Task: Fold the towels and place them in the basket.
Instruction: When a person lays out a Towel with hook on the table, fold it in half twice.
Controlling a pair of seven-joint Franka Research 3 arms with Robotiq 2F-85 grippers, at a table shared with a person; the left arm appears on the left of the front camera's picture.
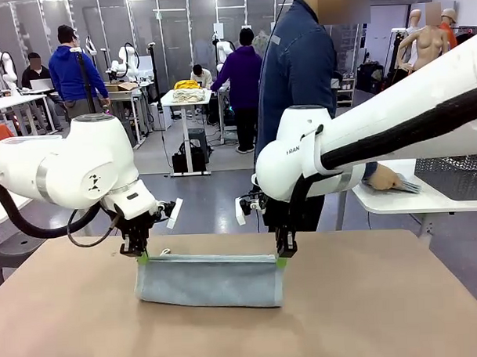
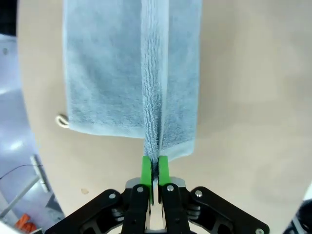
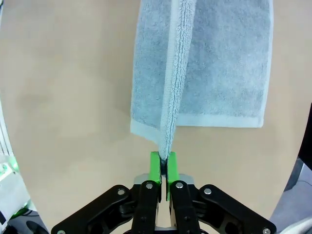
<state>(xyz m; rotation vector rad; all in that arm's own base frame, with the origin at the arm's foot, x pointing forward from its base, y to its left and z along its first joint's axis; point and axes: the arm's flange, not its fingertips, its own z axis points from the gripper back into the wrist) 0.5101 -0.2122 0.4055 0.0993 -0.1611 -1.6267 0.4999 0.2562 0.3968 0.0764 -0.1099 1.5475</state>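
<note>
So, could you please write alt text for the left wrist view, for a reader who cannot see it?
The left gripper, green pads shut, pinches the end of a raised fold in a pale blue-grey towel, whose layers drape to either side over the tan table. A small corner loop sticks out at one edge.

1. Left arm (image 1: 74,172): glossy white rounded shells, a grey joint ring, and a thick black cable (image 1: 20,221) looping below.
2. Right arm (image 1: 393,118): white, with a black sleeve along it and grey "FRAN" lettering.
3. Fingers (image 2: 138,207): black linkages, silver screws, bright green pads (image 2: 146,170).
</note>
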